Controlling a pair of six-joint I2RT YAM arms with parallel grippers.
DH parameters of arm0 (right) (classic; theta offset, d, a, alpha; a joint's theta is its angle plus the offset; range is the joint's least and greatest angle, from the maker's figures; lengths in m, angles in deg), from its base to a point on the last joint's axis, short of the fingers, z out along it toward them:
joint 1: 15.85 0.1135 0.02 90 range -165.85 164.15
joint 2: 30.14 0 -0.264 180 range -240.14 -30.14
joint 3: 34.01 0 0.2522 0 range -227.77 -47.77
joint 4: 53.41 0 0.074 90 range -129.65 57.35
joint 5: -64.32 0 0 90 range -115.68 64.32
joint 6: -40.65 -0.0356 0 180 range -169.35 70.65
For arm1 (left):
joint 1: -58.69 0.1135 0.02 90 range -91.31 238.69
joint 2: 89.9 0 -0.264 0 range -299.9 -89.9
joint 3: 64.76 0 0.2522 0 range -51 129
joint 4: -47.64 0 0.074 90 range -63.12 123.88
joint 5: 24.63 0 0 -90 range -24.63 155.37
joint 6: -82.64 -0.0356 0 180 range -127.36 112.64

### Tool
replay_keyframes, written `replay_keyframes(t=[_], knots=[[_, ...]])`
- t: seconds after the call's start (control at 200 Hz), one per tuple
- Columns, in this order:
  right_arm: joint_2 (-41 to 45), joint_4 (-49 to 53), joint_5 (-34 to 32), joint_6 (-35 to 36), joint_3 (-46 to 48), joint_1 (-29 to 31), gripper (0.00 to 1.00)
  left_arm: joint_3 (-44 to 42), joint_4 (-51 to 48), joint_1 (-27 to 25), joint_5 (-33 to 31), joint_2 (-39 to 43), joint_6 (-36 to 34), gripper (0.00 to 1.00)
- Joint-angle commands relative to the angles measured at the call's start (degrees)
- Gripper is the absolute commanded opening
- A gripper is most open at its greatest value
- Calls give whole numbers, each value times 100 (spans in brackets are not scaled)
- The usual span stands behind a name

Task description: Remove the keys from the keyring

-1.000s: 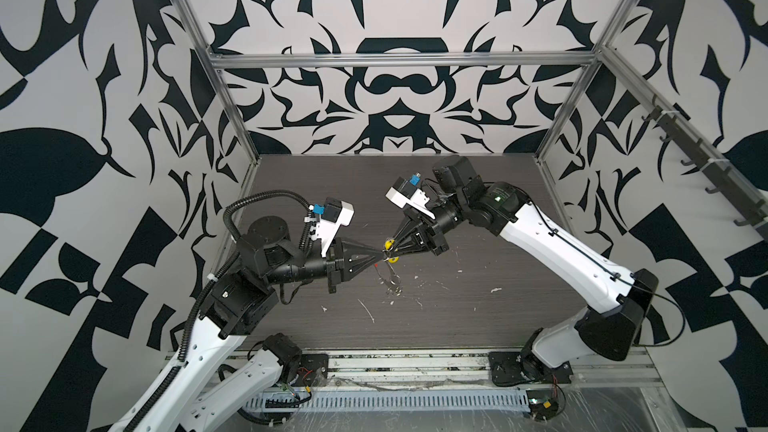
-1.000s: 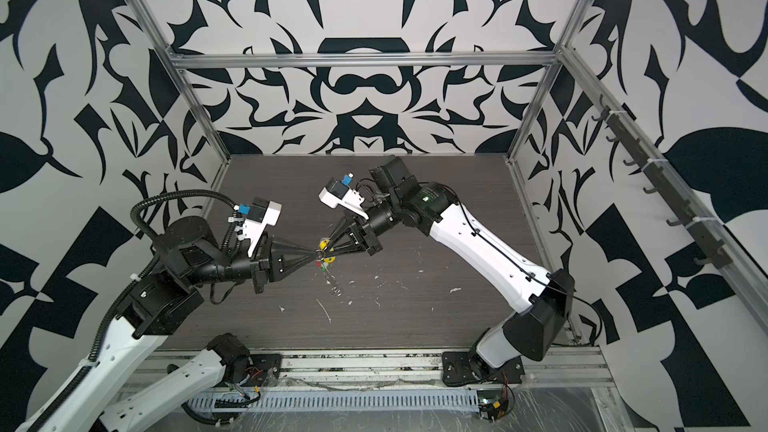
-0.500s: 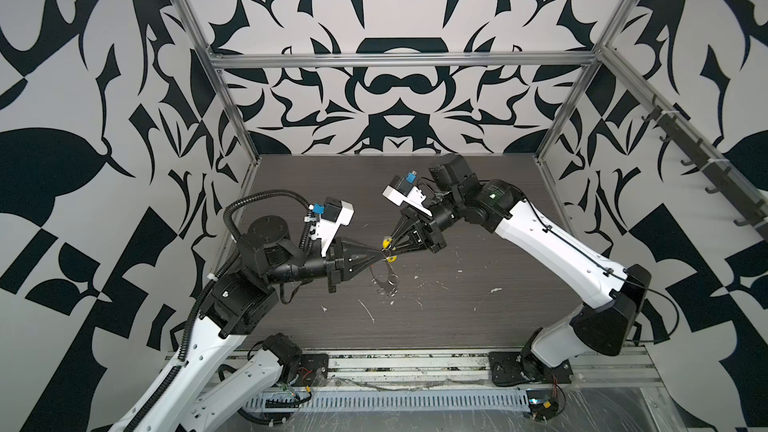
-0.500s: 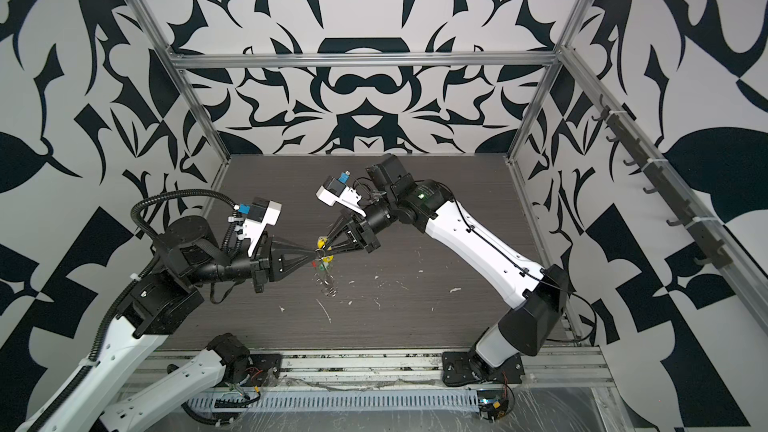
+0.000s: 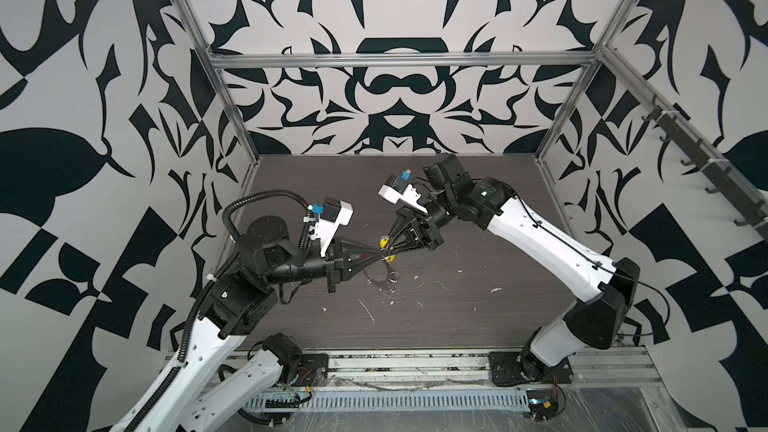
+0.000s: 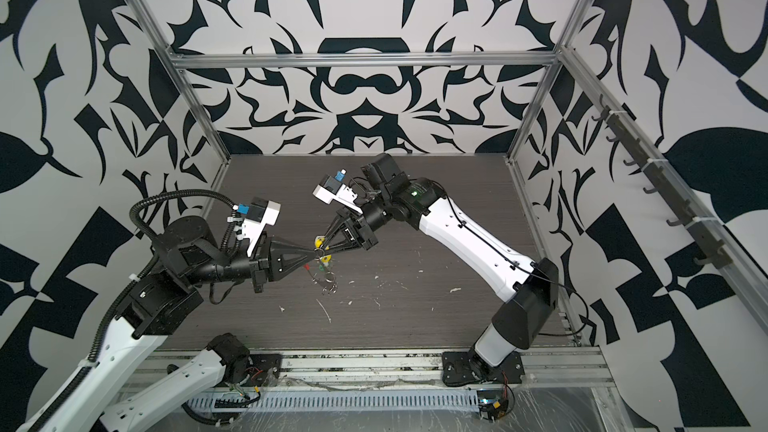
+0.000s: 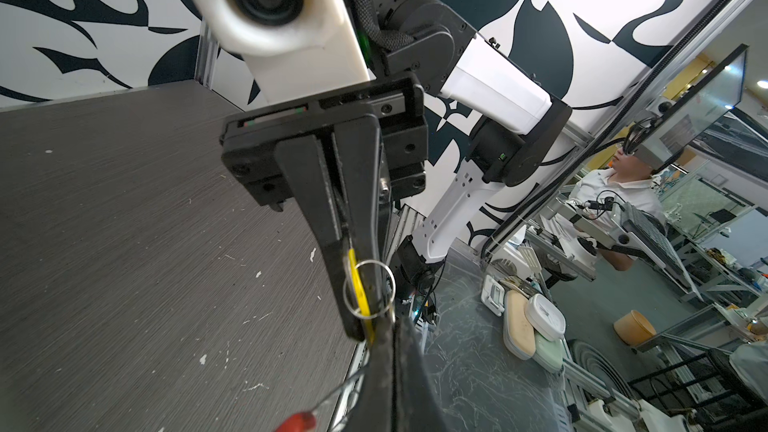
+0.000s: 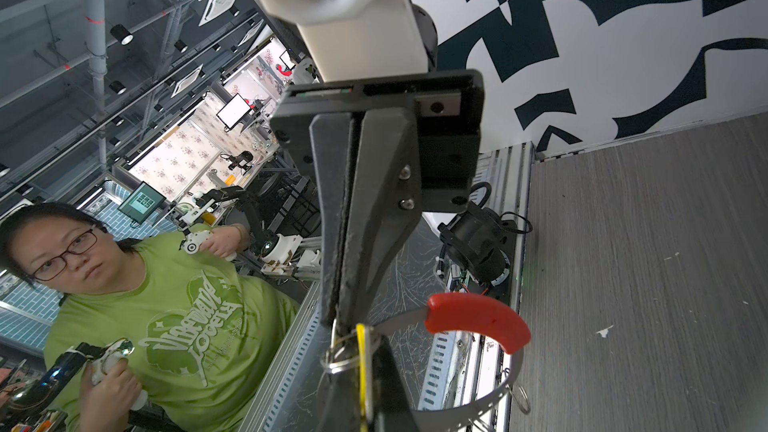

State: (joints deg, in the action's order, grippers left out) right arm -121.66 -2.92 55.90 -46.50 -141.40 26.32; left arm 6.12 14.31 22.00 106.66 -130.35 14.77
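Note:
My two grippers meet tip to tip above the middle of the dark table (image 5: 478, 209). My left gripper (image 5: 379, 253) (image 7: 392, 324) is shut on the keyring (image 8: 505, 384), a thin grey hoop with a red sleeve (image 8: 478, 320) (image 7: 297, 423) that hangs below the tips (image 6: 326, 280). The right gripper (image 5: 385, 248) (image 8: 363, 351) is shut on the yellow key (image 8: 364, 367) (image 7: 358, 284). A small silver ring (image 7: 368, 289) (image 8: 343, 353) loops round that key at the tips. The green key (image 6: 321, 268) dangles just below, beside the red sleeve. More tiny rings (image 8: 521, 398) hang on the hoop.
White flecks (image 5: 368, 311) lie scattered on the table under and in front of the grippers. Aluminium frame posts (image 5: 232, 101) and patterned walls close in the back and sides. A metal rail (image 5: 399, 361) with the arm bases runs along the front edge.
The right wrist has swung a little to the left, and the hanging keyring has drifted slightly left with it. The left arm has barely moved. Both grippers stay shut.

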Motion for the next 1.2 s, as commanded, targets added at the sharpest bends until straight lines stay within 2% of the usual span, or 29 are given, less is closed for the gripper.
replay_keyframes(t=[0.0, 0.095, 1.195], knots=[[-67, -1199, -161, -624, 92, -228, 0, 209, -378, -128, 1052, 274, -191, 0], [-58, -1570, -75, -924, 225, -227, 0, 207, -270, -134, 1071, 348, -157, 0], [47, -2052, -129, -1084, 835, -258, 0, 109, 276, -128, 633, 1039, 125, 0]])
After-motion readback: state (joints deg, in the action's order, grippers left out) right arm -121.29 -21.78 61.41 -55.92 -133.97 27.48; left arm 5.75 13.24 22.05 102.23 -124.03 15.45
